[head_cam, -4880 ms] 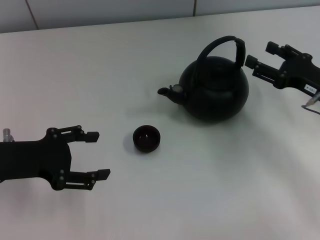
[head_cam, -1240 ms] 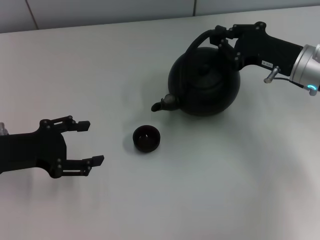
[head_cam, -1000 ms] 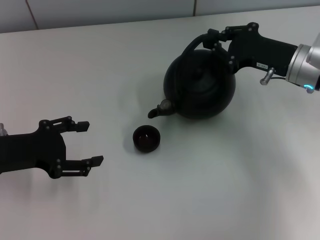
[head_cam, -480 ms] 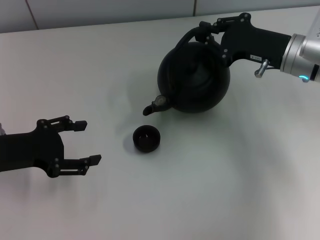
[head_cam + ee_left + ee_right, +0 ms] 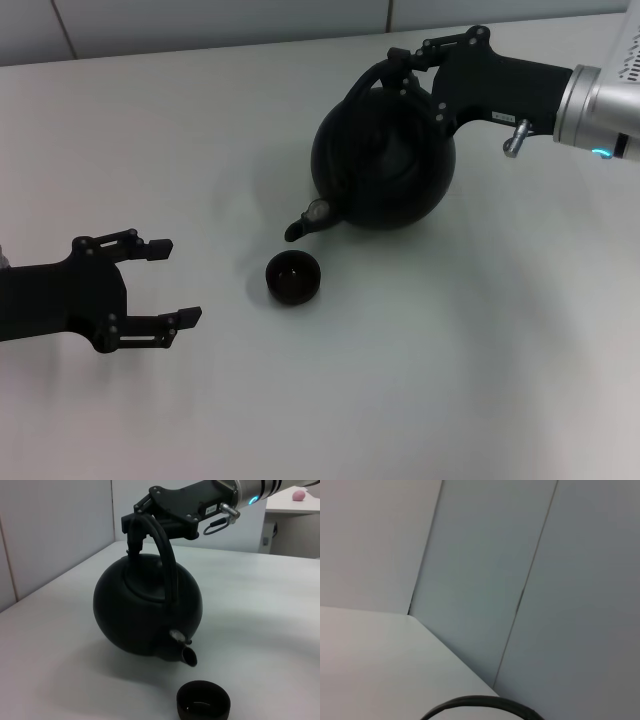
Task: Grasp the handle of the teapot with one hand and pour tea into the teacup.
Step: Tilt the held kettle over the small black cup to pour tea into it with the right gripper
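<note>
The black teapot (image 5: 380,165) hangs off the table, tilted with its spout (image 5: 300,225) pointing down toward the teacup (image 5: 293,277). My right gripper (image 5: 405,63) is shut on the top of the arched handle (image 5: 362,82). The left wrist view shows the teapot (image 5: 145,612), the handle (image 5: 167,565), the right gripper (image 5: 141,520), and the spout (image 5: 186,653) just above and behind the teacup (image 5: 203,703). No tea shows at the spout. The right wrist view shows only a strip of the handle (image 5: 480,701). My left gripper (image 5: 178,281) is open and empty, left of the cup.
The white table (image 5: 150,130) bears only the cup. A pale panelled wall (image 5: 200,20) runs along its far edge and fills the right wrist view (image 5: 485,580).
My right gripper closed on the handle, lifted the teapot and carried it left toward the cup. In the last second the teapot tipped further, its spout lowering. The left arm barely moved.
</note>
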